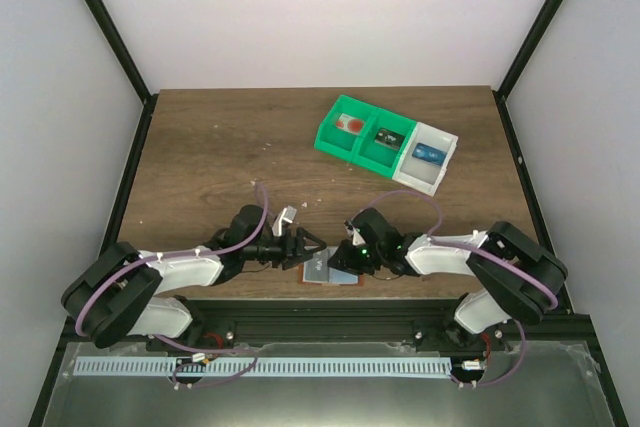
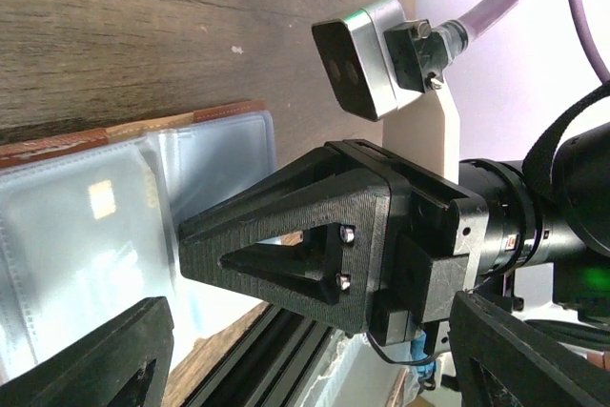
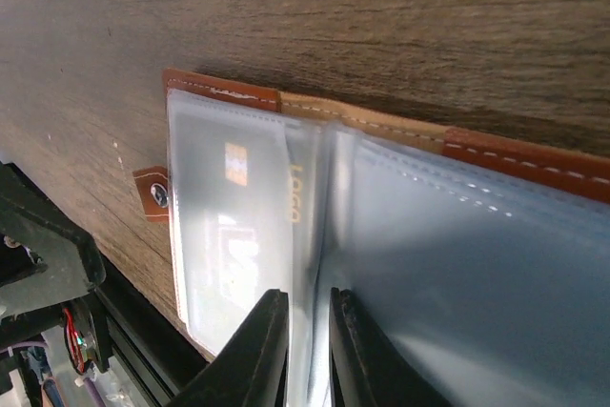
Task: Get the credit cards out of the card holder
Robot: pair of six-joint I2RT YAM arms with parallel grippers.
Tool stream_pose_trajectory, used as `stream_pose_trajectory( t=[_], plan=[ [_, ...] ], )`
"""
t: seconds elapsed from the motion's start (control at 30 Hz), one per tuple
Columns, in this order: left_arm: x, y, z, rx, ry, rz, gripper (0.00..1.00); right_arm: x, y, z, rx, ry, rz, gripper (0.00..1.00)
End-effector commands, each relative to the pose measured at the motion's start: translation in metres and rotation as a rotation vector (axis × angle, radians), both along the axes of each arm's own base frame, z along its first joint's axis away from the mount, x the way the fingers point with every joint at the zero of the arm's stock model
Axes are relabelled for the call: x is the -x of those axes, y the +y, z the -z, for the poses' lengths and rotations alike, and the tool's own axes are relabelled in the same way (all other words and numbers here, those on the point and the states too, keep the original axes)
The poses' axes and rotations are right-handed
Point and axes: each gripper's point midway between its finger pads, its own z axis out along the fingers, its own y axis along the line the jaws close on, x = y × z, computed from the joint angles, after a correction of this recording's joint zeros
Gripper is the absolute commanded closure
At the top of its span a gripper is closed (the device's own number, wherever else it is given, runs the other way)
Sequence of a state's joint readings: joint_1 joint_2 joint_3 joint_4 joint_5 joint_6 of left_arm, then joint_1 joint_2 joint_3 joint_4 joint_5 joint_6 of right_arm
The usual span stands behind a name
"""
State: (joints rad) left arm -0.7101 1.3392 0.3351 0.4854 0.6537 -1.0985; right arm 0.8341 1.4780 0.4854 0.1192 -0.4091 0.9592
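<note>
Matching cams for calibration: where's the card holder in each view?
Top external: card holder low centre, at the near edge of the wooden table.
Left wrist: lower left, lying open.
Right wrist: centre to right, lying open.
Shared landmark: its reddish-brown border against the wood.

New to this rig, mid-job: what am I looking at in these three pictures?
Two robot arms are mounted on the black frame along the near edge of a wooden table. The wide picture looks down from above; the other two come from cameras on each wrist. The open card holder lies at the near edge, one card visible in a clear sleeve. The left gripper stands open near it, holding nothing. The right gripper has its jaws almost together at a sleeve's edge; whether they pinch it is unclear. A green-and-white tray sits farther back.
</note>
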Motion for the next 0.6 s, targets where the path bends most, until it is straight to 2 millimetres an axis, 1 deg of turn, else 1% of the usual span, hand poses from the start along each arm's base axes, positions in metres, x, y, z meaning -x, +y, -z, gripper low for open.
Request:
stream_pose_trajectory(
  t=[0.0, 0.17, 0.47, 0.57],
  plan=[
    [0.0, -0.008, -0.012, 0.043, -0.028, 0.019, 0.19, 0.001, -0.007, 0.0, 0.022, -0.022, 0.019, 0.85],
    [0.0, -0.008, -0.009, 0.032, -0.025, 0.014, 0.19, -0.001, -0.008, -0.004, 0.015, -0.035, 0.024, 0.85],
    [0.0, 0.002, 0.008, -0.041, -0.004, -0.021, 0.18, 0.0, 0.003, -0.01, -0.014, -0.022, -0.008, 0.85],
    [0.0, 0.005, 0.01, -0.044, -0.003, -0.035, 0.18, -0.001, 0.004, -0.008, -0.002, -0.01, -0.014, 0.85]
  ],
)
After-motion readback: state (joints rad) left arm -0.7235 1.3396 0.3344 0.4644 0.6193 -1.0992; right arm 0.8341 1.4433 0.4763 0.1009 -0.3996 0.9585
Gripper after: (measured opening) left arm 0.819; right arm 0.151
